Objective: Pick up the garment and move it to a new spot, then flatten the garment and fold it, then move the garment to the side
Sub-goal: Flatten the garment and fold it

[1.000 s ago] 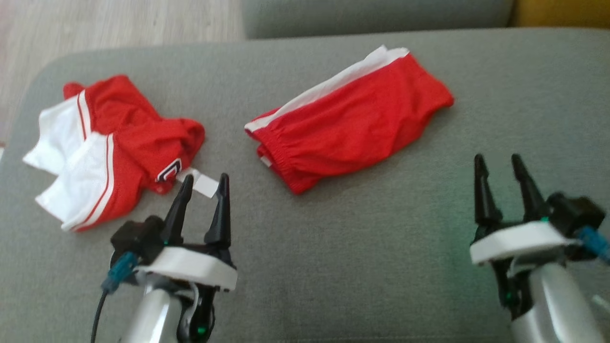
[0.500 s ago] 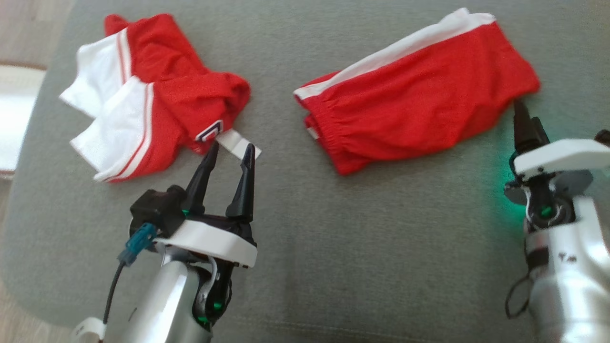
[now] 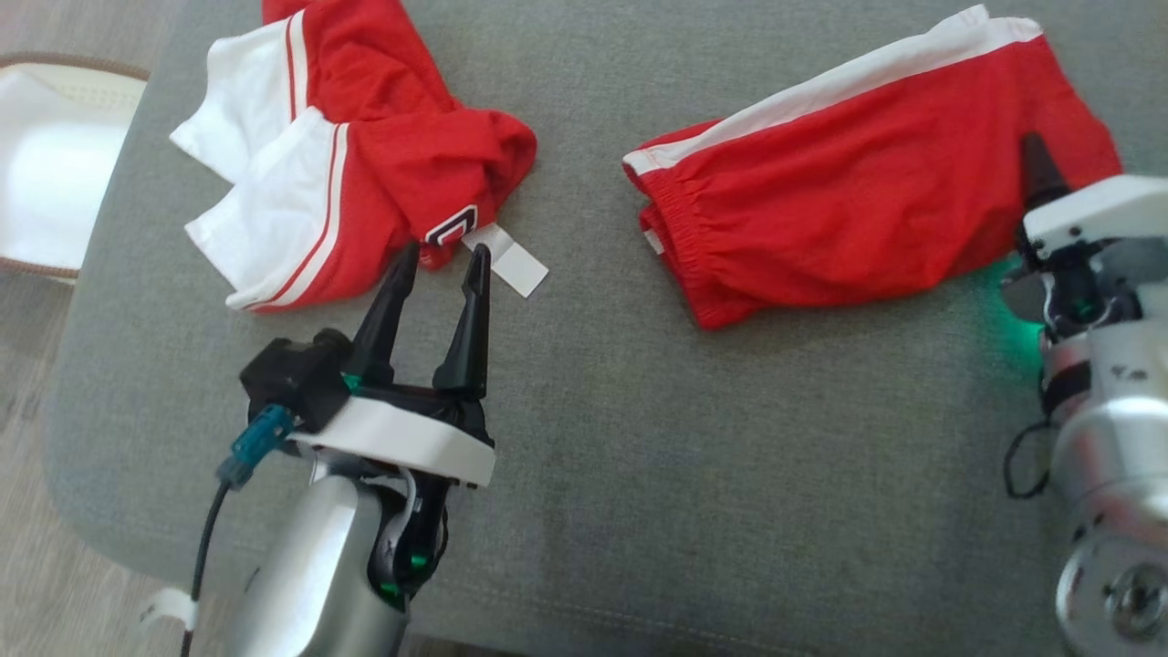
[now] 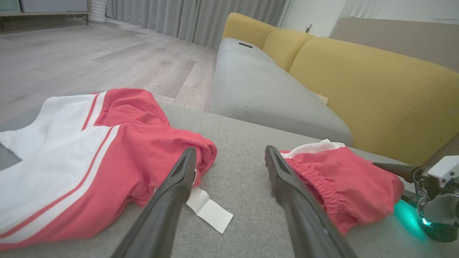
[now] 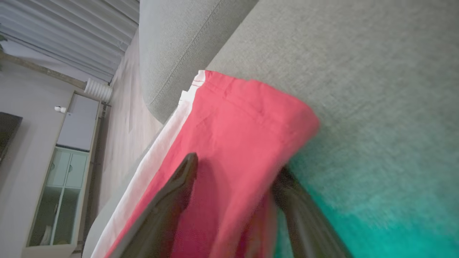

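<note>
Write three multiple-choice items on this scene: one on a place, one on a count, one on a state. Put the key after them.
1. Where is the white label?
A. On the floor.
B. On the grey cushion, beside the crumpled garment.
C. On a chair.

2. How many red garments lie on the cushion?
A. One.
B. Two.
C. Three.

3. How is the left hand?
A. Shut on the label.
B. Shut on red cloth.
C. Open, holding nothing.

Key:
1 B: the label lies flat on grey fabric at the crumpled garment's edge.
2 B: there is the crumpled garment and the folded garment.
3 C: its fingers stand apart and grip nothing.
</note>
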Available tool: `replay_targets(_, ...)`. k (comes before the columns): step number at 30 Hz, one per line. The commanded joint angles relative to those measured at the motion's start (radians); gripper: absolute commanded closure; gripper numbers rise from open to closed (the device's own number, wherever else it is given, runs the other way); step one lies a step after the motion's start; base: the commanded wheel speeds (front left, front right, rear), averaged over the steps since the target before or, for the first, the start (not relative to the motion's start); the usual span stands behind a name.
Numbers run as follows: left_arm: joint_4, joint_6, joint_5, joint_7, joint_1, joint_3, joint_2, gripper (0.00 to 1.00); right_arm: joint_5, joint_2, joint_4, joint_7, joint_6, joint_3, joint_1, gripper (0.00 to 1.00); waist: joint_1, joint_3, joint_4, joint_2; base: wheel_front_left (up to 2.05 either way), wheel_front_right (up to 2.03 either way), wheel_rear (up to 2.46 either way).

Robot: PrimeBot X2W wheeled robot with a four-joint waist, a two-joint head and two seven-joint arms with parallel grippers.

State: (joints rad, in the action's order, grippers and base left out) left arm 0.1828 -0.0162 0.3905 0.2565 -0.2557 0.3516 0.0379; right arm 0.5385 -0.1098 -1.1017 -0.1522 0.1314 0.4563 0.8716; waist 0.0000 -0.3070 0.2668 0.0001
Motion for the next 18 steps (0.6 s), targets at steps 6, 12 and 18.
replay_targets(6, -0.047, 0.016, 0.032, 0.005, -0.033, -0.019, 0.012, 0.0, -0.119, -0.015, -0.142, 0.032, -0.001, 0.045, 0.079, 0.0, 0.0, -0.019, 0.007, -0.0001, 0.0, 0.0, 0.0)
replay_targets(12, -0.051, 0.019, 0.051, 0.005, -0.041, -0.008, 0.012, 0.0, -0.213, -0.032, -0.181, 0.028, -0.001, 0.097, 0.107, 0.0, 0.0, -0.03, 0.014, -0.0001, 0.0, 0.0, 0.0)
replay_targets(18, -0.055, 0.021, 0.063, 0.005, -0.053, 0.001, 0.012, 0.0, -0.321, -0.041, -0.188, -0.015, -0.001, 0.157, 0.121, 0.0, 0.0, -0.041, 0.031, -0.0001, 0.0, 0.0, 0.0)
